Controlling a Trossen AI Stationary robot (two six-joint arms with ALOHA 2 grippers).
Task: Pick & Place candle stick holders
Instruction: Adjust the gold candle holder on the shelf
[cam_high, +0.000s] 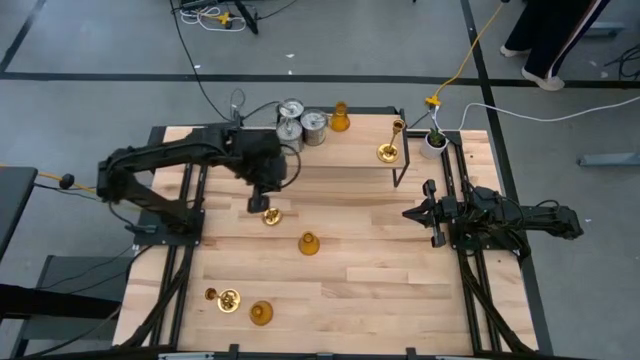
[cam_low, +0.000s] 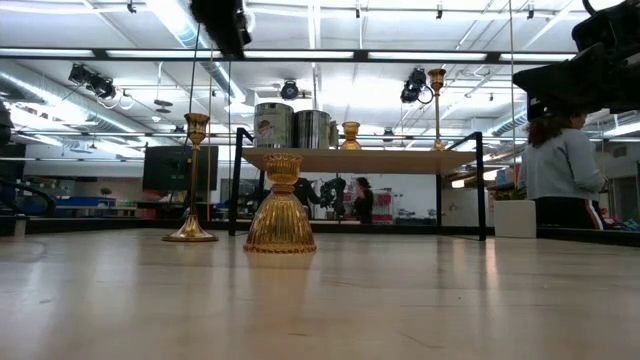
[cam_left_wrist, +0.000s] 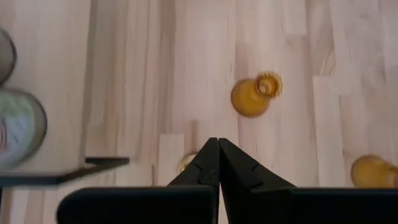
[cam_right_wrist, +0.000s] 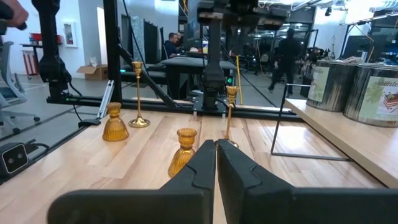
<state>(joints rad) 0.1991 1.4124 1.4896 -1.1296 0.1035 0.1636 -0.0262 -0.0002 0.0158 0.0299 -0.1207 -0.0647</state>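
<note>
Two dark arms reach over the wooden table (cam_high: 350, 270), which carries a raised shelf (cam_high: 350, 150) along its far edge. From the left, one arm stretches toward the middle, and its left gripper (cam_high: 258, 203) hangs well above a brass holder (cam_high: 271, 216), fingers pressed together on nothing. On the opposite side the right gripper (cam_high: 412, 213) waits low over the boards, its fingers pressed together too and empty.

Up on the shelf stand silvery metal cylinders (cam_high: 300, 122); I count three, though they crowd together and I may be off. Beside them sits an amber bell-shaped holder (cam_high: 340, 118), and further along a second brass holder (cam_high: 390, 148). A small white pot with a green plant (cam_high: 435, 140) stands past the shelf's end.

Down on the table, another amber holder (cam_high: 309, 243) stands near the middle, well apart from a third brass holder (cam_high: 224, 297) standing beside the last amber holder (cam_high: 261, 313) near the front edge.
</note>
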